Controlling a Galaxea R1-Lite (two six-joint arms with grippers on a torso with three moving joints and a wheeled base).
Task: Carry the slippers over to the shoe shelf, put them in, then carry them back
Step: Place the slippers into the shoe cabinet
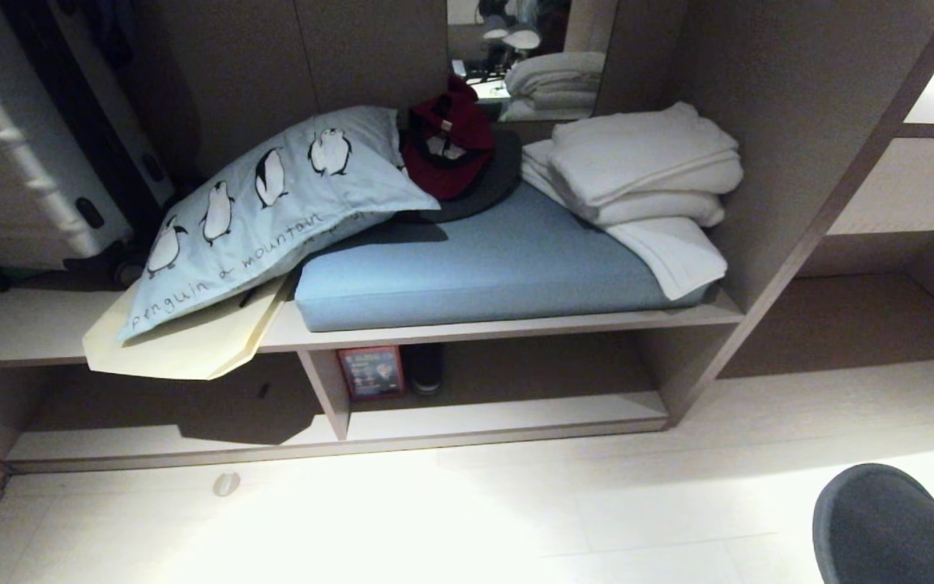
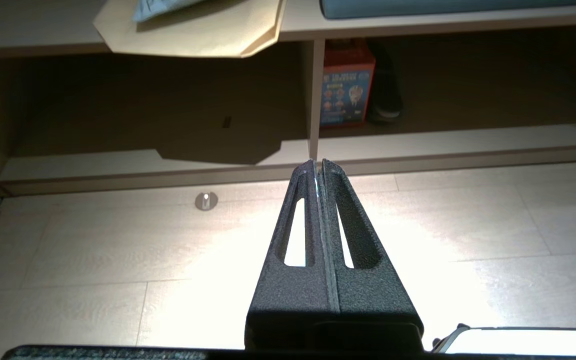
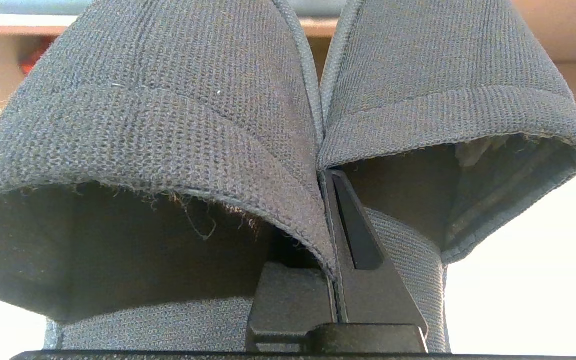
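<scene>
While the right hand (image 3: 329, 175) is clamped on the inner edges of the slippers (image 3: 178, 150), one finger inside each upper, the pair shows at the lower right corner of the head view, toes rounded and raised over the pale floor (image 1: 451, 519). Beyond lies the shoe shelf (image 1: 507, 369), a low open compartment under the blue cushion (image 1: 483, 268), bounded on one side by a short upright divider (image 1: 327, 389) and on the other by a slanted side panel (image 1: 726, 341). A red box (image 1: 370, 371) and a dark shoe (image 1: 426, 369) stand at its divider end; the rest of its board lies bare. A cream cardboard sheet (image 1: 183, 345) overhangs the bench's front edge above the neighbouring bay. The left hand (image 2: 317, 167) hangs over the floor with fingers pressed together, holding nothing, well back from the shelf's front lip.
</scene>
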